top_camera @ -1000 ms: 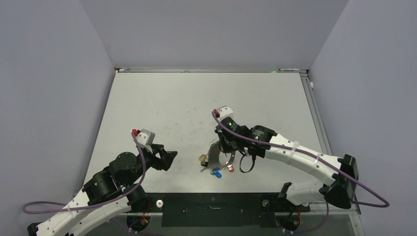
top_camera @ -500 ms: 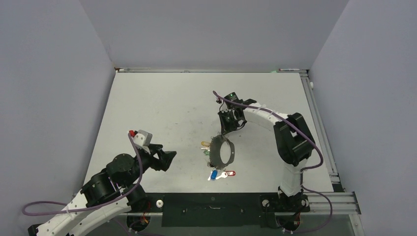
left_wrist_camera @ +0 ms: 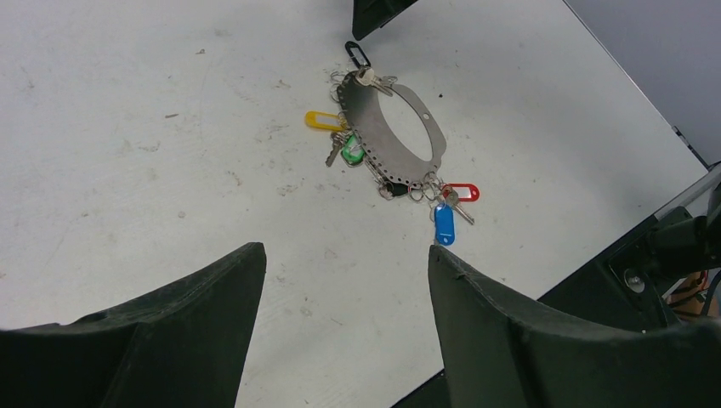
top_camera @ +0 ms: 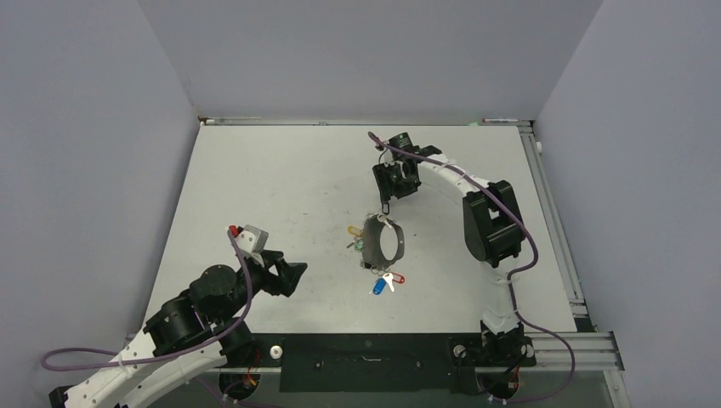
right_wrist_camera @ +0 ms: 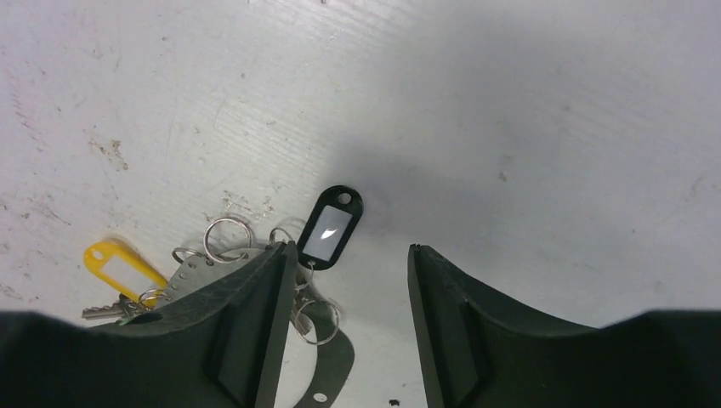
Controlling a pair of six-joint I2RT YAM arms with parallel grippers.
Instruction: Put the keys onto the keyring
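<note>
The keyring [top_camera: 396, 246] is a grey oval band lying flat mid-table, also in the left wrist view [left_wrist_camera: 367, 115]. Around its rim lie keys with yellow [left_wrist_camera: 321, 120], green [left_wrist_camera: 351, 151], red [left_wrist_camera: 462, 192] and blue [left_wrist_camera: 443, 224] heads. At its far end lies a black oval clip [right_wrist_camera: 329, 228] with a silvery key [left_wrist_camera: 375, 82]. My right gripper [right_wrist_camera: 350, 251] hangs open just above that clip, holding nothing. My left gripper [left_wrist_camera: 344, 251] stands open and empty near the front left, well short of the blue key.
Small loose split rings [right_wrist_camera: 224, 235] sit on the band beside the black clip. The table's near edge and a black base plate [top_camera: 366, 361] run along the front. Grey walls close in the left, back and right sides.
My right gripper has opened and let go, and its arm has swung toward the far side. The keyring and keys have shifted away from the front edge. The left arm has barely moved.
</note>
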